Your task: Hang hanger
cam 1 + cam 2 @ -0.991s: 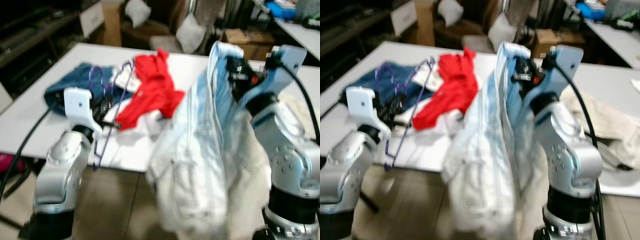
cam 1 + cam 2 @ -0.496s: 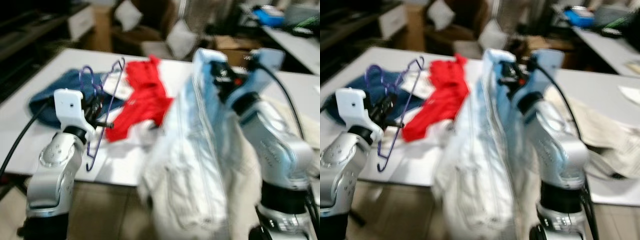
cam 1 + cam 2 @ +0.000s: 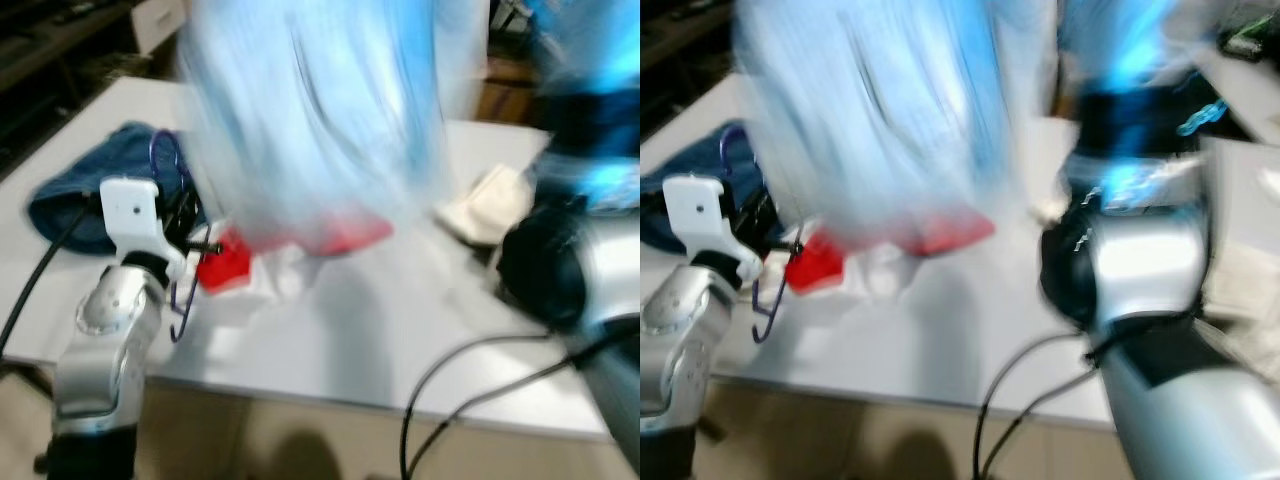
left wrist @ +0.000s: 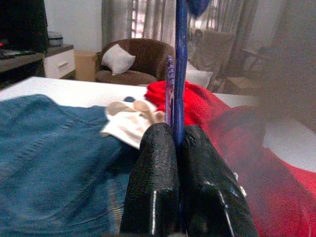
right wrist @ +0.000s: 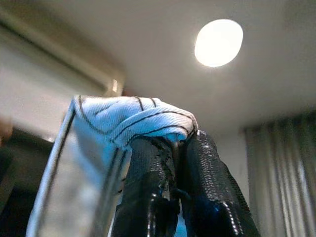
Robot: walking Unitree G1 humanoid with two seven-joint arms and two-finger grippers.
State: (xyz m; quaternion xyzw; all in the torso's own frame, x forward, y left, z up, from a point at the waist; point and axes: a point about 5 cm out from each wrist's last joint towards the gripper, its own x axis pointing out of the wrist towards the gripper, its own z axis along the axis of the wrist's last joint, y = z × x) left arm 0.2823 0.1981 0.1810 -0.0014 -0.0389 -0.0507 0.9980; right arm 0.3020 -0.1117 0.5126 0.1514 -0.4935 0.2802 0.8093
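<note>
eye views: my left gripper [image 3: 195,243] holds thin purple wire hanger [image 3: 172,225] beside white table [image 3: 420,330], long axis vertical; blurred pale-blue garment [image 3: 310,110] to its right, raised | left wrist: fingers [image 4: 155,182] clenched on hanger | right wrist: my right gripper [image 5: 175,197] pinches seamed garment edge.

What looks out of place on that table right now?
Clothes lie in loose heaps on the white table: a blue denim garment and a red one, crumpled rather than hung. The left end effector pinches the purple hanger bare, while the right end effector holds the pale blue denim trousers aloft, blurred.
</note>
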